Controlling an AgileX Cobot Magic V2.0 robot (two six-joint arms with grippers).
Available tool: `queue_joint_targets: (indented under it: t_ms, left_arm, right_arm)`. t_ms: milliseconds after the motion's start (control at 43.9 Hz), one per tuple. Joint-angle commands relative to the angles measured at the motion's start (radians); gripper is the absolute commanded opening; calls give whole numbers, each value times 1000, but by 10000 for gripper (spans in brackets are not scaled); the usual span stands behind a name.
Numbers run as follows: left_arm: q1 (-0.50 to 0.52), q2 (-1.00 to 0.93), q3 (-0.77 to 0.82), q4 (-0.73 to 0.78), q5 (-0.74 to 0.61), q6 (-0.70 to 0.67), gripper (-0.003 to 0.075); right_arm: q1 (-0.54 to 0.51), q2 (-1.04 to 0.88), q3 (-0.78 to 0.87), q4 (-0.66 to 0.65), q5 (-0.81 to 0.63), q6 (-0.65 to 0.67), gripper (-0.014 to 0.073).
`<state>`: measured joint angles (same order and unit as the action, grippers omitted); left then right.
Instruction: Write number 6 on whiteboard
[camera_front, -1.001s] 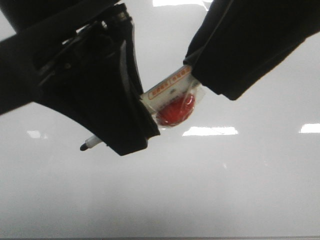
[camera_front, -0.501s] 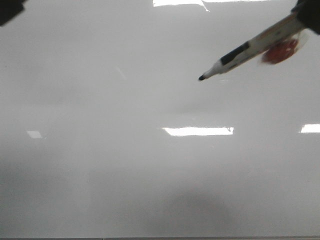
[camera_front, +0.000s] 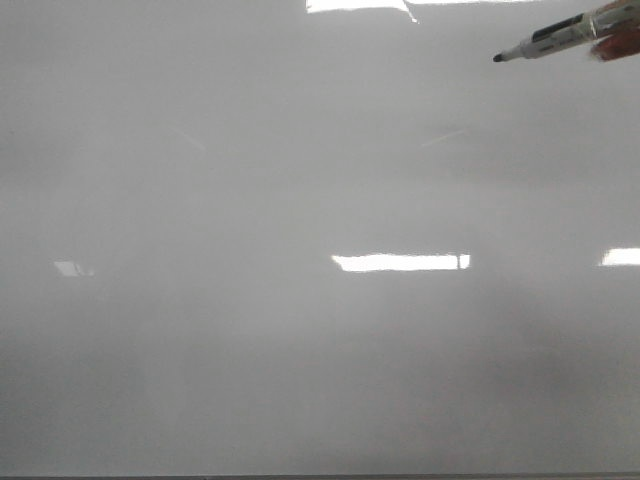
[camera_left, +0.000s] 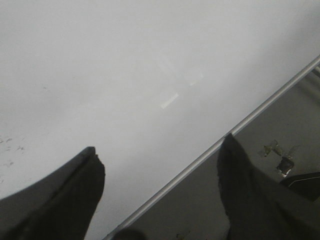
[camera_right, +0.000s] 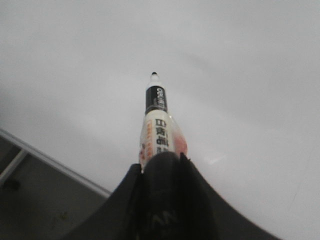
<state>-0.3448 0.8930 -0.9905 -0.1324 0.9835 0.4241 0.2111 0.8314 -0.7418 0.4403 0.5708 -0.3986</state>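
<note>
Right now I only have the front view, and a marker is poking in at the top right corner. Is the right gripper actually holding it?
Observer: Yes. The right wrist view shows the right gripper shut on the marker, with its black tip bare.
Operator: And the left gripper? I can't see it.
Observer: The left gripper is open and holds nothing, above the whiteboard beside its metal edge.
Operator: Any 6 there?
Observer: No digit shows in either wrist view.
</note>
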Motion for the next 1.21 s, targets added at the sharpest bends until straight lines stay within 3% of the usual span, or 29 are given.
queue_joint_targets:
  t_ms: [0,228,523,705,978,1183]
  left_arm:
    - [3,5,-28,-14,-66,-11,471]
    - [3,28,-28,-14,-66,-11,471]
    - [3,30,-28,-14,-75,-11,471]
    - [3,30,-28,-14,-75,-11,471]
    - [3,30,-28,-14,-75,-11,471]
    - [3,30,-28,-14,-75,-11,471]
  right_arm:
    - [-5,17,-21,43,-184,0,-67]
    - [-5,114,-24,44,-324,0,-67]
    - [-5,246,-86,44,-359,-1,-67]
    - [-5,358,-140,43,-322,-18,-67]
    - [8,419,-146,-17,-44,-60,-67]
    - [-37,369,-151,-35,-140,-43,-67]
